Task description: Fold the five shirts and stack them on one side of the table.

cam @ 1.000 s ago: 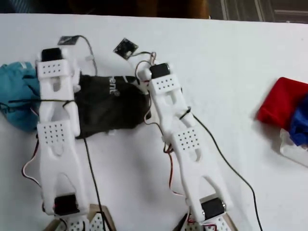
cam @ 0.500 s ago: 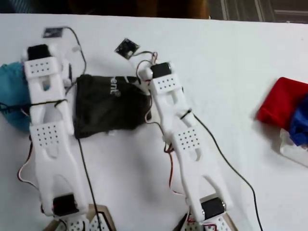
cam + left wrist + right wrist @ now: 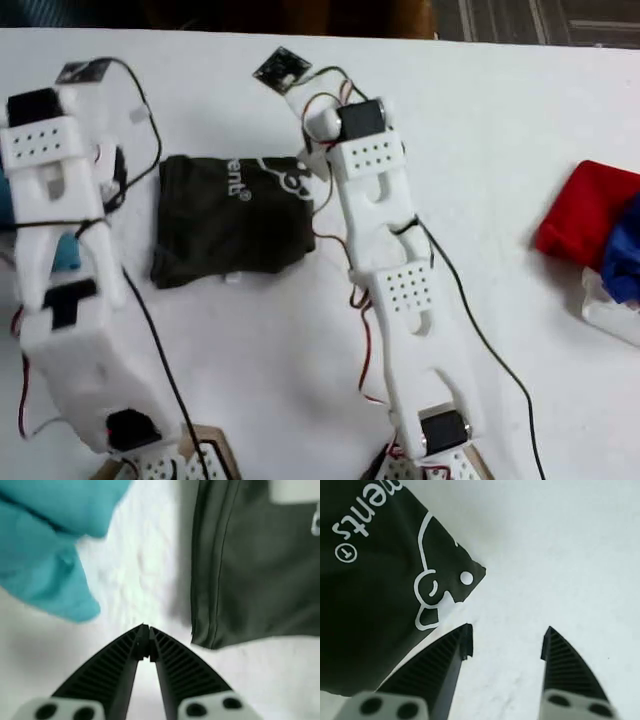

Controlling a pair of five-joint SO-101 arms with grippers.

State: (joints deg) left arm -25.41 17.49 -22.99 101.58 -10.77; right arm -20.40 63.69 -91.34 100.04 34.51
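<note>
high view: folded black cotton shirt with white print point(image 3: 230, 225) lies flat on the white table point(image 3: 500, 120) between the two arms, long axis running arm to arm. crumpled teal fabric shirt point(image 3: 66, 252) peeks from under the left arm.

left wrist view: left gripper point(image 3: 145, 647) tips pressed together, empty, over bare table between both shirts. teal is likely this arm's reach.

right wrist view: right gripper point(image 3: 505, 640) spread apart, empty, just beside the black shirt's printed corner.
</note>
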